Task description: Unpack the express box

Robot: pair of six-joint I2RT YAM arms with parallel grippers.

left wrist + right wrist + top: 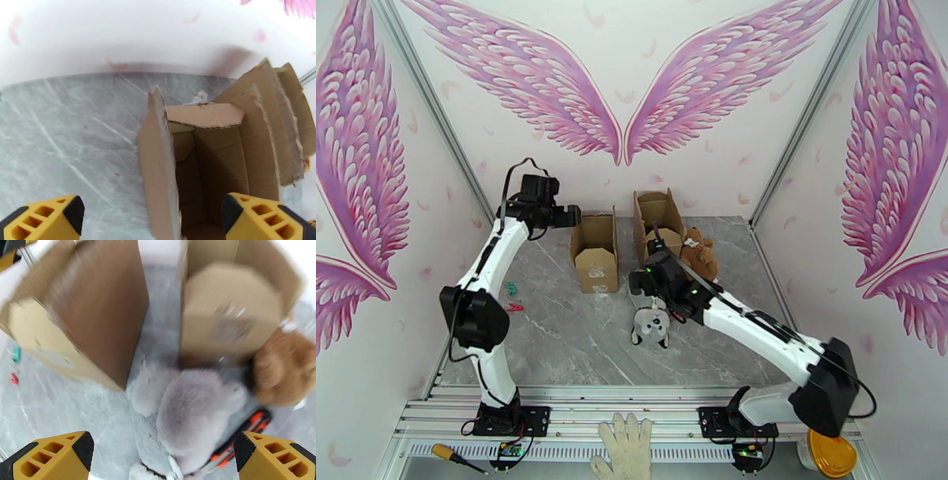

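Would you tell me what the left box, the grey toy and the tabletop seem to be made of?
Left box: matte brown cardboard, frayed torn flap edges. Grey toy: soft plush, fluffy pile. Tabletop: grey marble-look surface, white veins; possibly laminate.

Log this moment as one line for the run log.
left gripper: open, at left box; right gripper: open, over gray plush on table; brown plush: beside right box

No writing can be read anywhere. The right box [233, 303] has a greyish patch on its flap, too blurred to read; the left box [596, 253] bears a pale smudge.
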